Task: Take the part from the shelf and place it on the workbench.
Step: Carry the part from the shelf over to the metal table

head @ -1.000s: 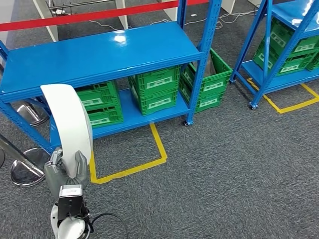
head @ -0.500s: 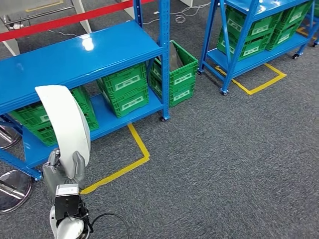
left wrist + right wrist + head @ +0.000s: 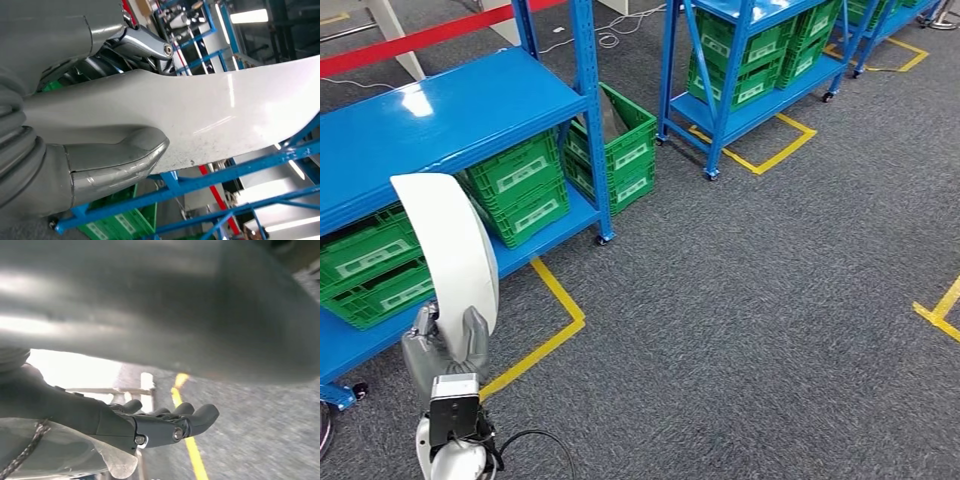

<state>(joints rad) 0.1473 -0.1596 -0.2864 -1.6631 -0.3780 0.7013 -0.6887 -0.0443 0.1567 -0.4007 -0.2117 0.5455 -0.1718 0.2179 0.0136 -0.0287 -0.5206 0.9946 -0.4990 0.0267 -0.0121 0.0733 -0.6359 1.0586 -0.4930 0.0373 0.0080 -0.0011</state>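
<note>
The part is a long curved white panel (image 3: 450,250), standing up out of my left hand (image 3: 444,345) at the lower left of the head view. My left hand grips its lower end. In the left wrist view the thick grey thumb (image 3: 113,162) presses on one face of the white panel (image 3: 211,117) and the darker fingers lie behind it. My right hand (image 3: 151,427) hangs over grey carpet with its dark fingers stretched out and nothing in them. The blue shelf (image 3: 433,110) stands behind the panel, at upper left.
Green crates (image 3: 518,185) fill the shelf's lower level, with another crate (image 3: 622,150) beside its post. A second blue rack (image 3: 743,60) with green crates stands at the top centre. Yellow floor tape (image 3: 546,330) marks bays. Grey carpet (image 3: 773,330) spreads to the right.
The whole view has swung to the right: the shelf has slid left and a second rack has come further in. The panel stays in my left hand, held the same way.
</note>
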